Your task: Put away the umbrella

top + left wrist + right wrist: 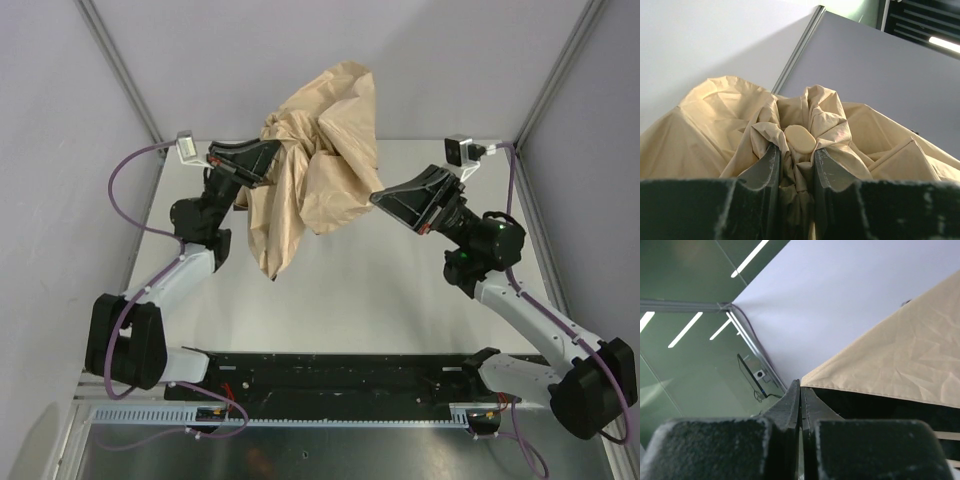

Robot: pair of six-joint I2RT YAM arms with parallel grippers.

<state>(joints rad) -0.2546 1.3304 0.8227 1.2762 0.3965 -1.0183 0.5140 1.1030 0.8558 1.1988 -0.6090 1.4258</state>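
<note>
The umbrella (320, 150) is a crumpled tan canopy hanging in the air over the back of the table (390, 290). My left gripper (270, 157) is shut on its bunched fabric. In the left wrist view the fingers (796, 150) squeeze the folds just below a pale oval cap (800, 139), with canopy (725, 115) spreading to both sides. My right gripper (378, 197) meets the canopy's lower right edge. In the right wrist view its jaws (800, 385) are pressed together, and the corner of the canopy's hem (900, 355) runs into their tips. Shaft and handle are hidden.
Grey enclosure walls and metal frame posts (120, 70) close in the back and sides. A black rail (330, 375) runs along the near edge between the arm bases. Purple cables (125, 190) loop beside the left arm.
</note>
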